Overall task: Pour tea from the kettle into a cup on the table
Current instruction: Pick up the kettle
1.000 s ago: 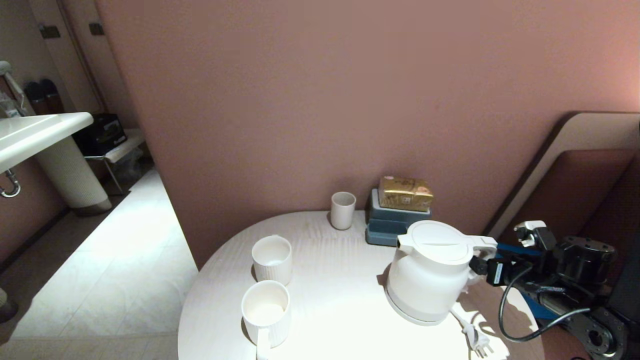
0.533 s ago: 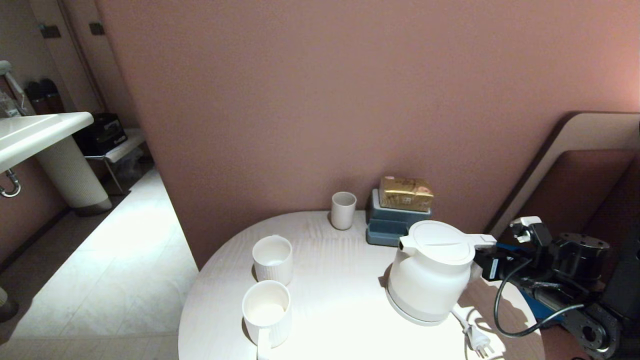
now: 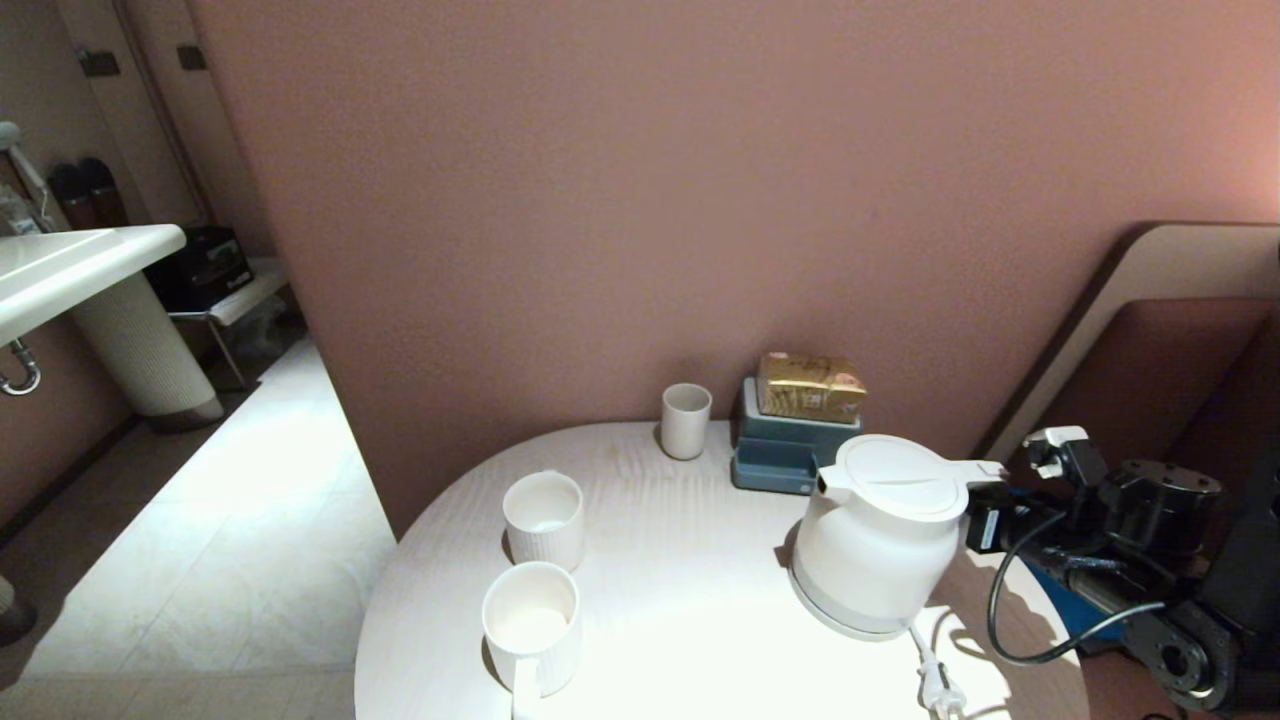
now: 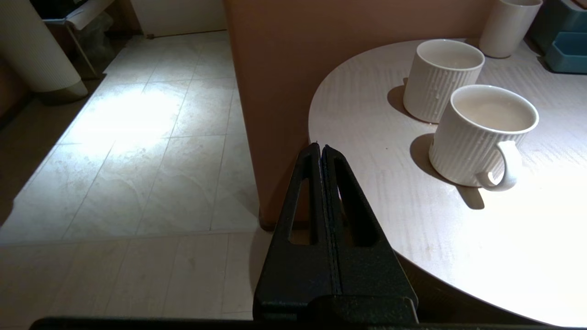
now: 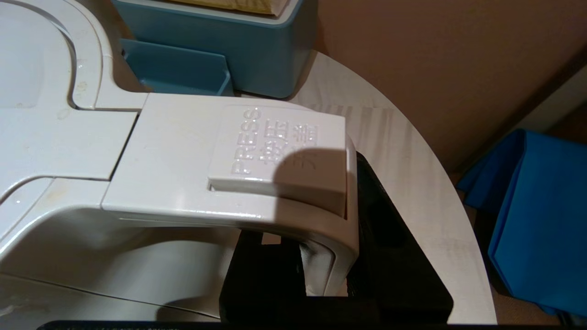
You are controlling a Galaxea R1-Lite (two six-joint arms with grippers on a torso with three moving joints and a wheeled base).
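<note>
White plastic kettle (image 3: 880,535): sitting in the lower right of the head view on the round table (image 3: 680,560), upright on its disc base (image 3: 850,622), flat lid facing up.
Kettle heading: its spout (image 3: 826,482) is pointing toward frame left, at the cups; its loop handle (image 3: 985,468) is pointing toward frame right, so its long axis is running left to right across the frame.
Right gripper (image 5: 321,275): reaching in from the right edge of the head view, its black fingers (image 5: 394,256) pinching the vertical part of the handle just under the "PRESS" lid button (image 5: 279,156), one finger on each side.
Left gripper (image 4: 321,151): hanging off the table's edge over the tiled floor (image 4: 137,137), its two black fingers pressed together with nothing between them.
Nearer ribbed mug (image 3: 531,625): standing in the lower left part of the table, handle pointing toward the bottom edge of the frame.
Second ribbed cup (image 3: 544,520): standing just behind the mug, near it but apart.
Small plain cup (image 3: 686,421): standing at the table's far edge against the pink wall (image 3: 640,200), just left of a blue box (image 3: 785,450).
Gold packet (image 3: 810,386): lying on top of the blue box.
Power cord and plug (image 3: 935,680): trailing from the kettle's base toward the bottom edge of the frame.
Cup contents: both ribbed cups are looking pale inside; whether either is holding liquid I cannot tell.
</note>
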